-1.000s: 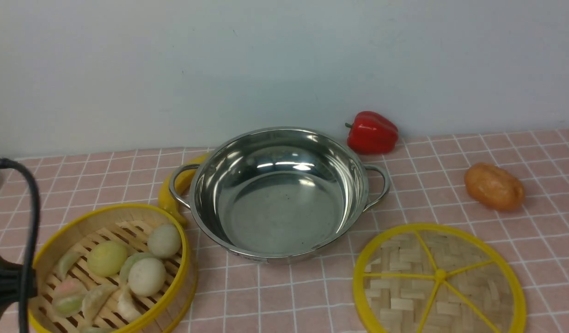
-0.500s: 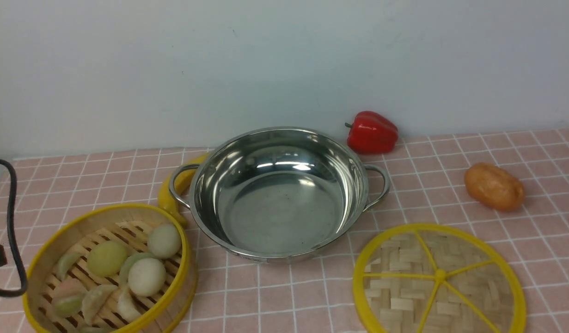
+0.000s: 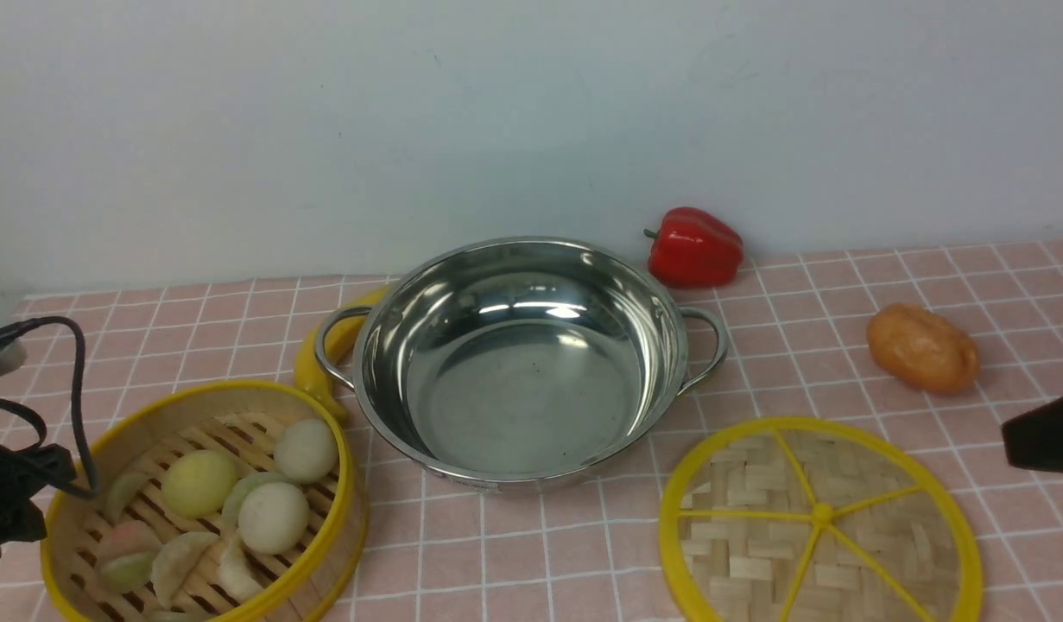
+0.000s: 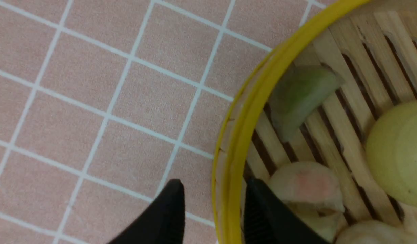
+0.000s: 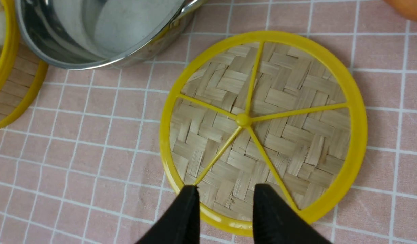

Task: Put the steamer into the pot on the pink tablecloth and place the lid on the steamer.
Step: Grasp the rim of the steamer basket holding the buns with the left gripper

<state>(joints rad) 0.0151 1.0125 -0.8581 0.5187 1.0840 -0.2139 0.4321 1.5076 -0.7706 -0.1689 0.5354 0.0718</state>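
Pot: wide, shiny and empty, the steel pot (image 3: 531, 397) sits on the pink tablecloth (image 3: 488, 553) with its two wire handles out to the sides.
Steamer: the bamboo basket (image 3: 355, 510), yellow-rimmed and loaded with dumplings and round buns, stands to the left of the pot and nearer to me, outside it.
Lid: the flat woven disc (image 3: 756, 553) lies to the right of the pot, on its near side.
Left claw: the left gripper (image 4: 213, 196) has its fingers apart, one on each side of the basket's rim; I cannot tell whether they touch it.
Right claw: the right gripper (image 5: 226, 200) stands open above the near edge of the lid, holding nothing.
Step in hand: I judge it to be taking hold of the basket for its move into the pot.
Doing it well: centre the rim between the fingers, lower enough to catch the wall, then close squarely without pinching a dumpling. Support the far side too if the basket sags, lift level above the pot's rim, and set it down centred.
Risk: a one-sided lift could tip the food out.
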